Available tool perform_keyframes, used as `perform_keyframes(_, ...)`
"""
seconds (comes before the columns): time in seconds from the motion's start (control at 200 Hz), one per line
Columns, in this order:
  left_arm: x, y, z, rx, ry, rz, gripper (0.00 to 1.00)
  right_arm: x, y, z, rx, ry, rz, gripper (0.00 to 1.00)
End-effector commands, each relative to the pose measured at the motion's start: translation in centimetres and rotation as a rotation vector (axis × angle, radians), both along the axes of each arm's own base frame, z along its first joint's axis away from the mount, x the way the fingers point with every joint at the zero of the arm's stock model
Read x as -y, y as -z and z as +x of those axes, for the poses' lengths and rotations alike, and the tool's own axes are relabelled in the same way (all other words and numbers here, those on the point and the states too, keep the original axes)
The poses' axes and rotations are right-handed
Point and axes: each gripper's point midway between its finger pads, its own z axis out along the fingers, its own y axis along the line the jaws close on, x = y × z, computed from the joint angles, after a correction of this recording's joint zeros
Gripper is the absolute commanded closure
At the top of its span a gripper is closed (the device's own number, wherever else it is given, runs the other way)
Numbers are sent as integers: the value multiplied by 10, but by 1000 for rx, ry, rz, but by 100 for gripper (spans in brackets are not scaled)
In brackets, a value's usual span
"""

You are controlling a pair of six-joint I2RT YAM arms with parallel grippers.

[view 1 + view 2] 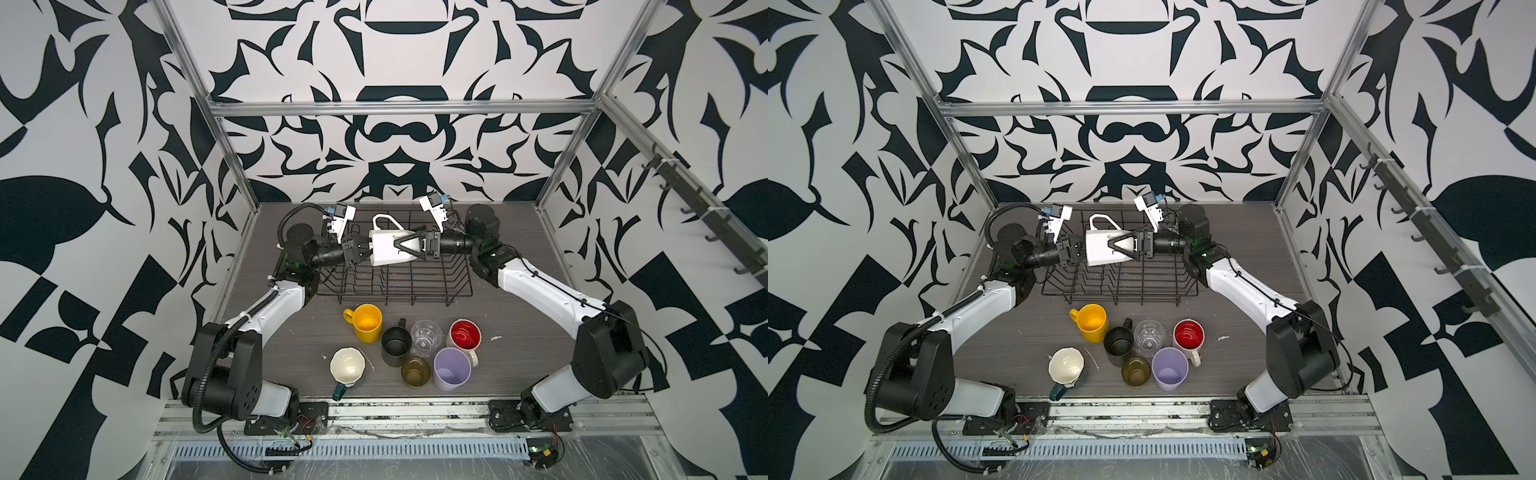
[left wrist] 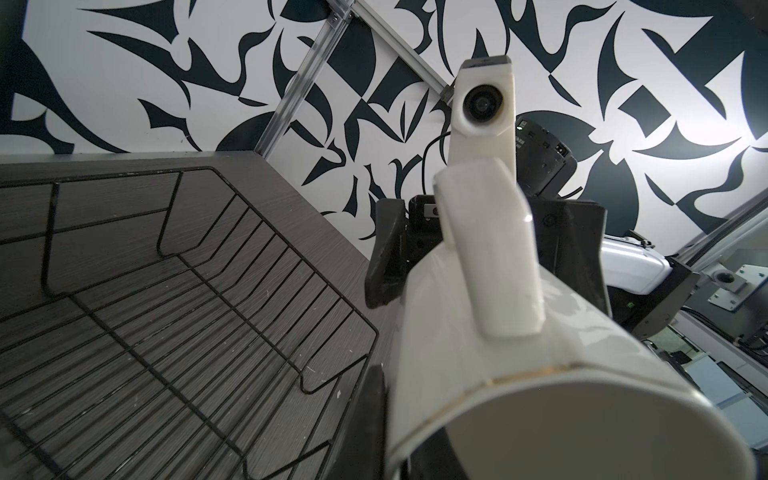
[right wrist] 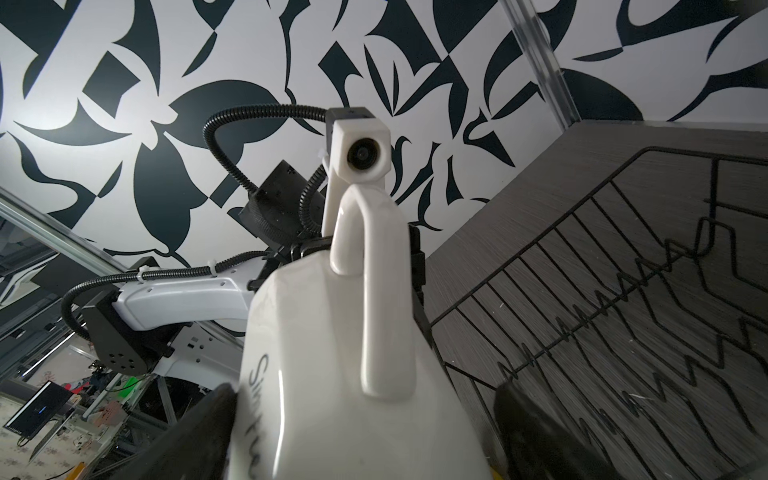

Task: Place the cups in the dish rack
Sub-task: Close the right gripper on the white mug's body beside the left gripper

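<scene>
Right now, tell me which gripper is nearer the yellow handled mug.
Left. The left gripper, shut on the white mug over the black wire dish rack, hangs straight behind the yellow handled mug; the right gripper, open around that white mug, sits farther right.

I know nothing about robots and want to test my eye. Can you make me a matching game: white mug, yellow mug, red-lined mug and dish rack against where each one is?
Things:
1. white mug
2. yellow mug
3. red-lined mug
4. dish rack

Places:
a. rightmost cup standing on the table
b. on the table, behind the standing cups
c. held sideways in the air
d. standing cup nearest the rack

Pairs: 1-c, 2-d, 3-a, 4-b
</scene>
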Motion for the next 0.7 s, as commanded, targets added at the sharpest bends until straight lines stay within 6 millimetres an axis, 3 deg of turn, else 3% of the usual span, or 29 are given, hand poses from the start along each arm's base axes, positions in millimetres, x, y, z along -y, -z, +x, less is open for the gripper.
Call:
perform_keyframes(0.0,3,-45,-10,135,60,-67,100,-4,-12,-6,55,-34,10,3)
perform_keyframes(0.555,5,-49,-13,116,104,-98,100,-2,-14,-5,91,0,-4,13)
perform_keyframes(0.7,5,-48,-15,111,109,-95,100,0,-20,-2,117,33,-1,5)
